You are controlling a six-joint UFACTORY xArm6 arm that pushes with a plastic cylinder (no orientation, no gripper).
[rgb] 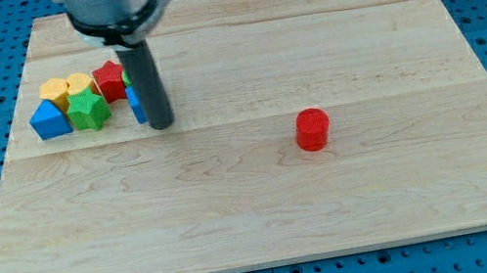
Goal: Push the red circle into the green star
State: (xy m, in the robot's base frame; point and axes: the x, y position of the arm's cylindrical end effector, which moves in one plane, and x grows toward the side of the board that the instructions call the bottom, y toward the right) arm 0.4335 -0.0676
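Note:
The red circle [313, 130], a short red cylinder, stands alone on the wooden board right of the middle. The green star [88, 110] sits in a cluster of blocks at the view's upper left. My tip [162, 123] rests on the board just right of that cluster, touching or nearly touching a blue block [135, 105] partly hidden behind the rod. The tip is far to the left of the red circle.
The cluster also holds a blue triangle-like block [50, 120], two yellow blocks [54, 90] [79, 83] and a red star-like block [109, 80]. A bit of green shows behind the rod. The wooden board [256, 214] lies on a blue pegged surface.

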